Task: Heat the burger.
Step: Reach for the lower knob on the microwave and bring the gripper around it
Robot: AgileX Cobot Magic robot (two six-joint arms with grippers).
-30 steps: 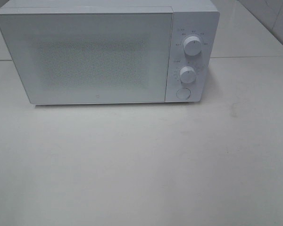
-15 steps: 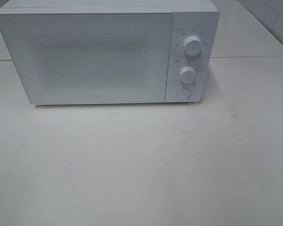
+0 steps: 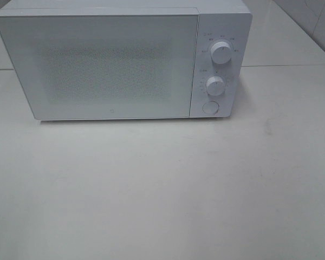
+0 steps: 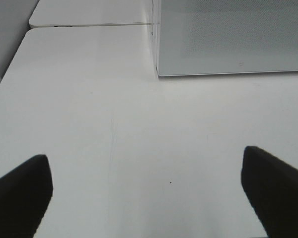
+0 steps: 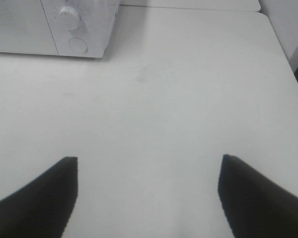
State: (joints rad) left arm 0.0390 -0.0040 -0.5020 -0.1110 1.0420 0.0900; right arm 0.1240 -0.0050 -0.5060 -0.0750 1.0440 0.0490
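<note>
The burger is out of view in every frame. A white microwave (image 3: 124,59) stands at the back of the table with its door shut; the frosted door hides what is inside. Two white knobs (image 3: 221,52) and a round button (image 3: 209,107) sit on its right panel. Neither arm shows in the high view. My left gripper (image 4: 146,191) is open over bare table in front of the microwave's left corner (image 4: 159,73). My right gripper (image 5: 146,191) is open too, nothing between its fingers, off the microwave's control panel (image 5: 77,29).
The white table (image 3: 162,189) spreads in front of the microwave. A seam between two tabletops (image 3: 287,66) runs behind it. The table's right edge (image 5: 283,54) and a wall show in the right wrist view; the left edge (image 4: 10,74) shows in the left wrist view.
</note>
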